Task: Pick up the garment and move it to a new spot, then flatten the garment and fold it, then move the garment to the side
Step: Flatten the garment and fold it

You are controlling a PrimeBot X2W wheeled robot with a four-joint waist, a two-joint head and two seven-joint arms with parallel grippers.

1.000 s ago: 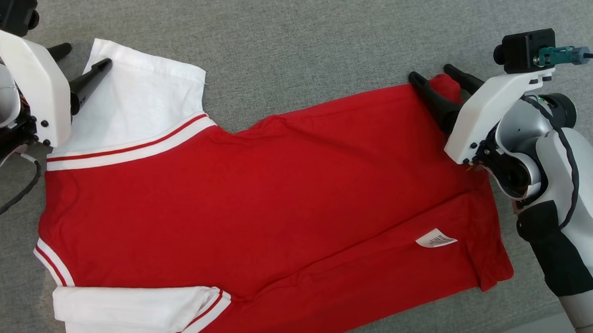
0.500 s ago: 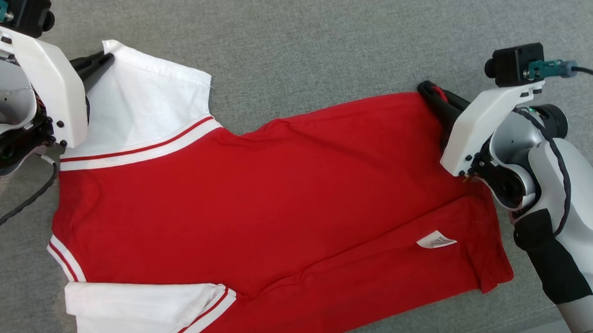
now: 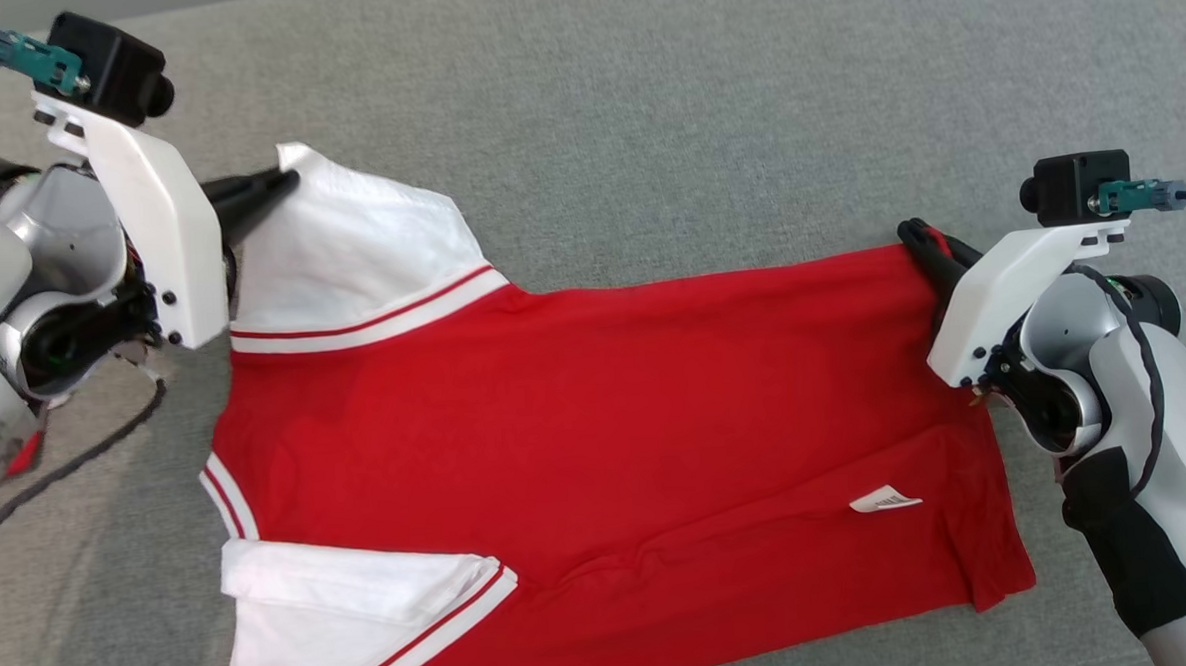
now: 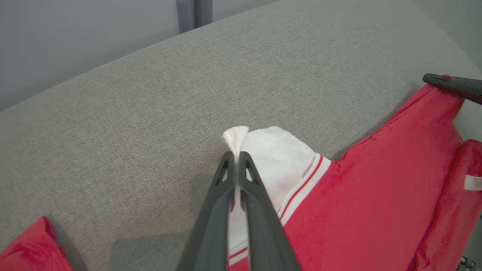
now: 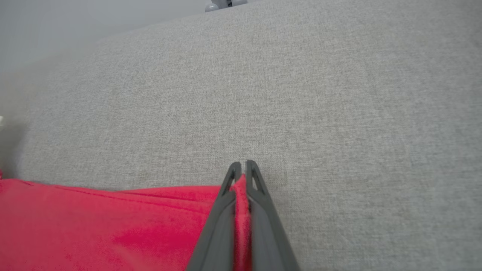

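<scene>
I see the garment (image 3: 597, 423) across the grey cushion (image 3: 643, 101), long axis left-right, sleeves leftward. My left gripper (image 3: 284, 179) pinches the white sleeve (image 3: 359, 243), my right gripper (image 3: 919, 237) the hem corner (image 5: 241, 188), perhaps lifted. Open room toward the far edge.

Garment (image 3: 597, 413): red body, white sleeves (image 3: 359, 248), each edged by a white band (image 3: 372, 323) carrying one thin red stripe. Label (image 3: 886, 500): white with dark print. Table (image 3: 644, 121): grey, fine woven fleck. Left gripper (image 3: 281, 181) and right gripper (image 3: 914, 234): dark grey fingers (image 4: 214, 226), white mounts (image 3: 1011, 275).
</scene>
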